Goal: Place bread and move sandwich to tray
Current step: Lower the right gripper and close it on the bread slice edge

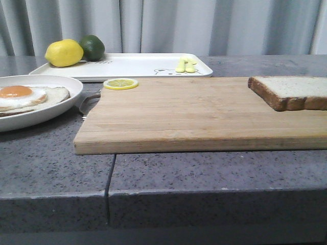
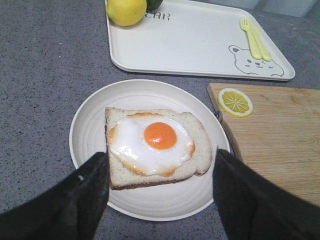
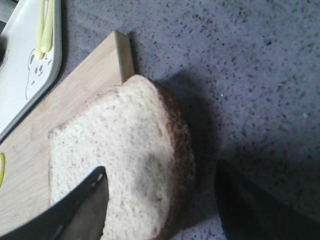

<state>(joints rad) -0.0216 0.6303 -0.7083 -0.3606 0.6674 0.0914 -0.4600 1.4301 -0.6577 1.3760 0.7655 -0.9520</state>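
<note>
**Two arms staged, right one is on the bread**

Two grippers, both partly open and empty, neither touching anything.

Key relation: the bread slice (image 1: pixel 290 92) lies flat at the far right end of the bamboo cutting board (image 1: pixel 189 115), and in the right wrist view the right gripper (image 3: pixel 160 200) hangs directly over it. One finger (image 3: pixel 82 210) shows above the pale crumb face, the other sits out past the dark crust edge, over the counter (image 3: pixel 250 75). So the jaws straddle the crusted side of the slice, which overhangs or sits right at the board's edge there. Slice is roughly square, no real long axis; crust edge runs across the finger line, which looks fine for a pinch across the edge. Right arm is clearly the nearer one for the bread.

Left gripper (image 2: pixel 160 192) hovers above the round white plate (image 2: pixel 90 125), fingers on either side of the sandwich base (image 2: pixel 152 145): bread slice with fried egg, orange yolk up. Plate sits on the counter, just beside the board's left end and the lemon slice (image 1: pixel 121 83).

Tray (image 1: pixel 133 65) is behind plate and board, carrying a lemon (image 1: pixel 64 52), a lime (image 1: pixel 92 47) and a small yellow fork (image 1: pixel 186 65); its middle is free.

My read: bread pick not yet made. Risk is a thin, soft slice lying flat, so the lower finger needs that overhang.
</note>
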